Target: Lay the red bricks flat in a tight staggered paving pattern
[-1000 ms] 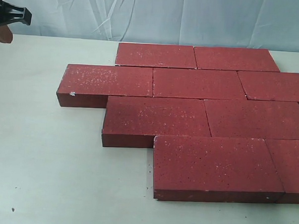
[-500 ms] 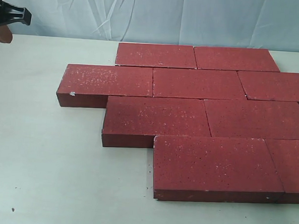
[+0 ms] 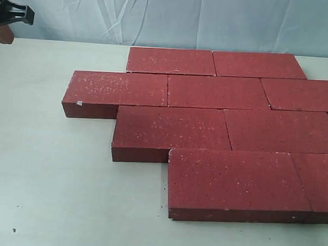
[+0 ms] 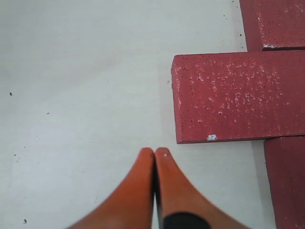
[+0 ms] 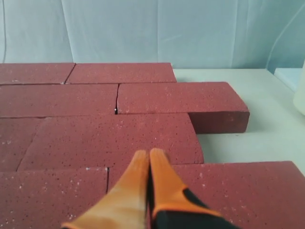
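**paverguy:** where's this at, you reckon? the red bricks (image 3: 218,125) lie flat on the table (image 3: 52,178) in four rows, each one offset from the next; joints look closed from the exterior view

**brickbot_fan:** I'd call it the final check, pretty much done; the left gripper (image 4: 155,151) has its orange tips pressed together with nothing between them, over bare table just beside the end of the chipped brick (image 4: 238,95), not touching it; the right gripper (image 5: 149,152) is pinched closed and empty too, over the bricks on its side; can't tell if it touches them

**paverguy:** anything left to do?

**brickbot_fan:** maybe one thing (the right wrist view shows a thin dark slit (image 5: 116,110) where two bricks meet); if that counts, a closed-finger nudge on that brick's outer end should do; otherwise just back off
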Controlling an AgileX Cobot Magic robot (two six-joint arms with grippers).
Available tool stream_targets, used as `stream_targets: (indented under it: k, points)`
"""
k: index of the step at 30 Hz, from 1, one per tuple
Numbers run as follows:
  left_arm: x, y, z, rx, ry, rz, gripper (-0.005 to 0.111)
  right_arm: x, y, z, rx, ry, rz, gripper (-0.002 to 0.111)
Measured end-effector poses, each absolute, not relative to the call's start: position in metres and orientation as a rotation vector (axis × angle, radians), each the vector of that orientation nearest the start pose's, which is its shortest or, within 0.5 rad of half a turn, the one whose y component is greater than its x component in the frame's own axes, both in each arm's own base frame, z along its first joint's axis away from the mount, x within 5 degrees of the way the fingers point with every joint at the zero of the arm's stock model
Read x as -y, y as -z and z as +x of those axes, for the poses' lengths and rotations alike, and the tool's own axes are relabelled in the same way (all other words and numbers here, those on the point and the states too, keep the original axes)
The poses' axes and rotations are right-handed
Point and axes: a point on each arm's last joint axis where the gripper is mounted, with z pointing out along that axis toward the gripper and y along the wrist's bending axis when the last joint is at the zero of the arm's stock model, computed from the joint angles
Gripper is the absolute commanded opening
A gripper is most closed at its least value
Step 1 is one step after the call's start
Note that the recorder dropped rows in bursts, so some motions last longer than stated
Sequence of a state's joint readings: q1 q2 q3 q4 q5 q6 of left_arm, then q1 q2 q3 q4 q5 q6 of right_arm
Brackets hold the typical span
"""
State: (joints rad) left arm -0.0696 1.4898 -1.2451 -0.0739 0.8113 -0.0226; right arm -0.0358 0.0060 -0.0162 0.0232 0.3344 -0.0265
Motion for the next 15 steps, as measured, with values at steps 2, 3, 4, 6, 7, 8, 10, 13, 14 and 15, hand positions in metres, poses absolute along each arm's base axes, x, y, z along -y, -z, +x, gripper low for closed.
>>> stream_targets:
  k: [2, 3, 4, 6, 7, 8, 10, 13, 14, 15]
  points:
    - [0.0270, -0.3153, 0.3170, -2.540, 0.124, 0.016, 0.000, 0.0012, -0.1851, 0.0539, -1.817, 0.022, 0.023, -0.001]
    - [0.0270, -0.3153, 0.3170, -2.540, 0.124, 0.016, 0.000, 0.0012, -0.1845, 0.0539, -1.818, 0.022, 0.023, -0.001]
    - [0.0270, -0.3153, 0.3170, -2.540, 0.124, 0.016, 0.000, 0.0012, -0.1845, 0.0540, -1.816, 0.022, 0.023, -0.001]
    - [0.0270, -0.3153, 0.3170, -2.540, 0.124, 0.016, 0.000, 0.0013, -0.1841, 0.0541, -1.816, 0.022, 0.023, -0.001]
    - [0.0270, -0.3153, 0.3170, -2.540, 0.124, 0.016, 0.000, 0.0013, -0.1841, 0.0541, -1.816, 0.022, 0.023, -0.001]
    - [0.0270, -0.3153, 0.3170, -2.540, 0.124, 0.016, 0.000, 0.0013, -0.1840, 0.0541, -1.816, 0.022, 0.023, -0.001]
    - [0.0270, -0.3153, 0.3170, -2.540, 0.124, 0.016, 0.000, 0.0013, -0.1840, 0.0541, -1.816, 0.022, 0.023, -0.001]
    - [0.0270, -0.3153, 0.3170, -2.540, 0.124, 0.016, 0.000, 0.0013, -0.1840, 0.0541, -1.816, 0.022, 0.023, -0.001]
    - [0.0270, -0.3153, 0.3170, -2.540, 0.124, 0.016, 0.000, 0.0013, -0.1840, 0.0541, -1.816, 0.022, 0.023, -0.001]
    - [0.0270, -0.3153, 0.3170, -2.540, 0.124, 0.016, 0.000, 0.0013, -0.1840, 0.0541, -1.816, 0.022, 0.023, -0.001]
